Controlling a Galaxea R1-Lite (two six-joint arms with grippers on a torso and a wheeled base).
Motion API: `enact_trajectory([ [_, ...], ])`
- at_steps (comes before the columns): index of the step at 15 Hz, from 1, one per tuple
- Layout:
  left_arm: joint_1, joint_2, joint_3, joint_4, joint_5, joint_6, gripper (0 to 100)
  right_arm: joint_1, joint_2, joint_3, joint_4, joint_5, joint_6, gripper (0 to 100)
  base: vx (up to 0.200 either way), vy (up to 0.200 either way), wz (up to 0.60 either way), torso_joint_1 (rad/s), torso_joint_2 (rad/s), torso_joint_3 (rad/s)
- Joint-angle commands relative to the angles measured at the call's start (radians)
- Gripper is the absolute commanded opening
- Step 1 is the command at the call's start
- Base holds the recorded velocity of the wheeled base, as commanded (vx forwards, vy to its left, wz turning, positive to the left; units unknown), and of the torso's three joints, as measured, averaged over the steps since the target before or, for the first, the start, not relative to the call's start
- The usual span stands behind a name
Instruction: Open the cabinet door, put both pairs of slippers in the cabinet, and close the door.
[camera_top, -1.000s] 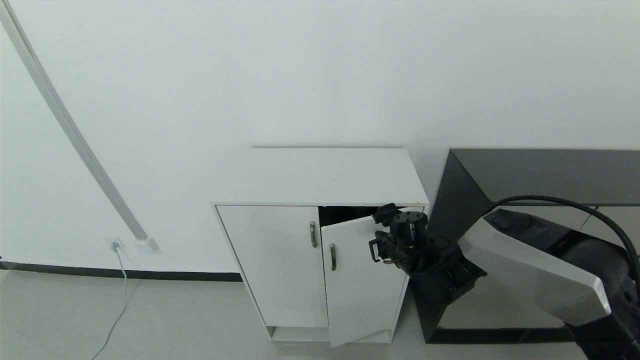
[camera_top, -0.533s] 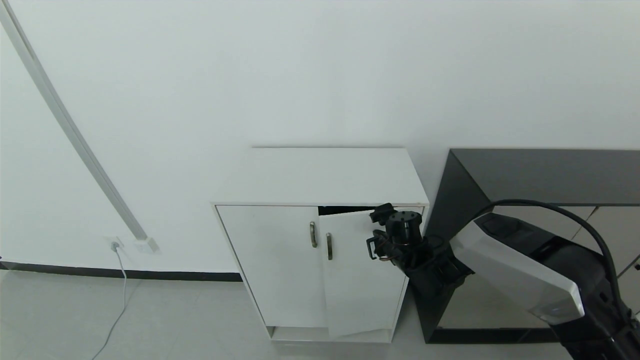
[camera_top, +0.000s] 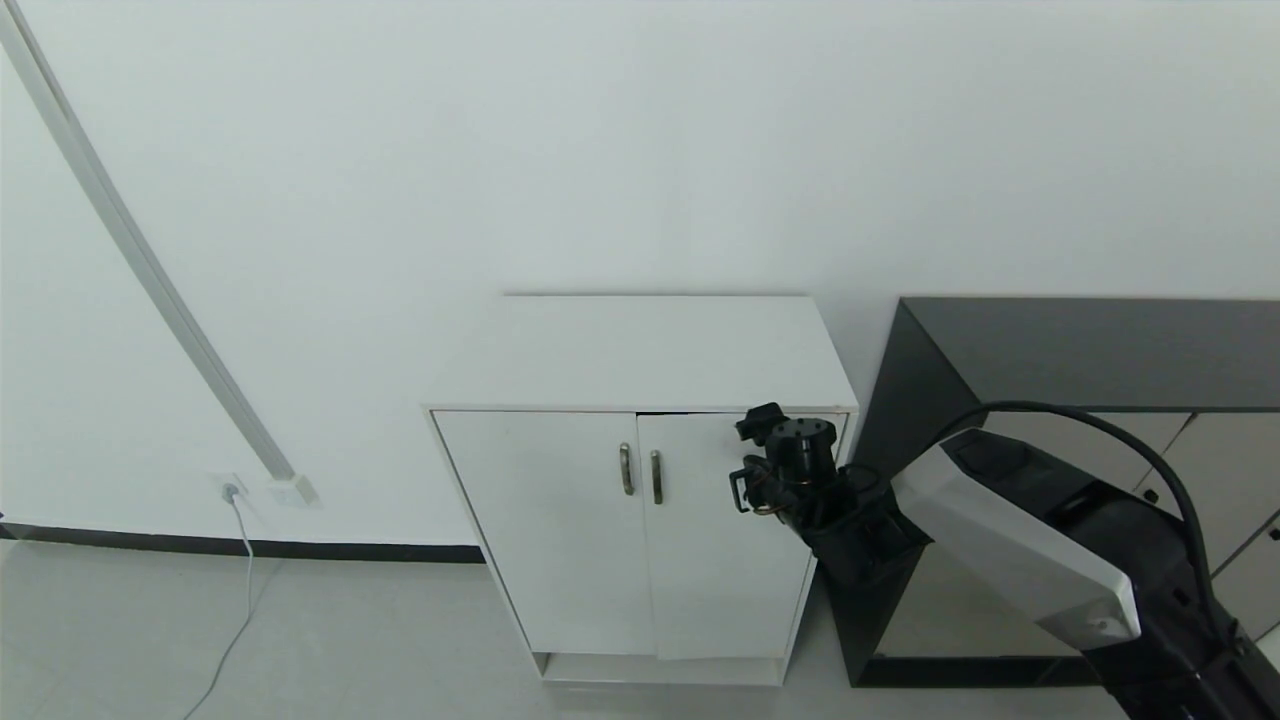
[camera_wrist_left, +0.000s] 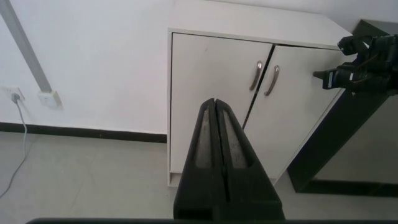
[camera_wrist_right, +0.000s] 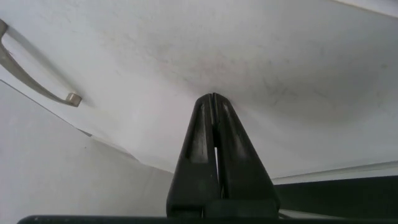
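Nearest: the left gripper (camera_wrist_left: 214, 101), fingers pressed flat together with nothing between them. It was held in open air well short of the cabinet (camera_top: 650, 350) and aimed at its front. Grey floor (camera_top: 350, 640) lay below.

The right arm (camera_top: 1010, 540) stretched in from the right side, its black wrist up against the upper part of the right door (camera_top: 720, 560). The right gripper (camera_wrist_right: 213, 98) was likewise closed and empty. Its joined tip touched bare white door panel (contact plain from the right wrist camera), off to one side of the door's handle (camera_wrist_right: 37, 81).

The right door lay flush, or very nearly so, with the left door (camera_top: 545, 530) — a thin dark line showed along its top edge, and its bottom edge hung a shade lower than its neighbour's. Two upright metal handles (camera_top: 626, 469) stood side by side where the doors meet. With the doors covering the inside, the cabinet's contents could not be told.

The cabinet was white and stood on the floor against the white wall (camera_top: 640, 150). A dark unit (camera_top: 1050, 340) with glossy fronts stood just beside it on the right.

Farther off along the wall to the left — a socket (camera_top: 232, 492) with a grey cable (camera_top: 240, 600) trailing to the floor, a slanted conduit (camera_top: 130, 250) and black skirting (camera_top: 300, 548).
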Motion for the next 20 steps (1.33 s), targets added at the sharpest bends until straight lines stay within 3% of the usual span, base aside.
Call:
enact_trajectory([
  [1,0.000,0.001,0.000,0.000,0.000,-0.001,0,-0.008,0.027,-0.019,0.000,0.000,-0.001,0,0.000,0.000,0.00,0.000,0.00,0.000],
  [13,0.000,0.001,0.000,0.000,0.000,-0.001,0,-0.029,0.038,-0.039,0.013,-0.005,0.001,0,0.000,0.000,0.00,0.000,0.00,0.000],
  [16,0.000,0.001,0.000,0.000,0.000,-0.001,0,-0.029,0.031,-0.038,0.011,-0.083,0.001,0,0.000,0.000,0.00,0.000,0.00,0.000],
  [20,0.000,0.001,0.000,0.000,0.000,-0.001,0,-0.028,-0.123,0.143,-0.061,-0.112,0.004,0,0.000,0.000,0.00,0.000,0.00,0.000],
])
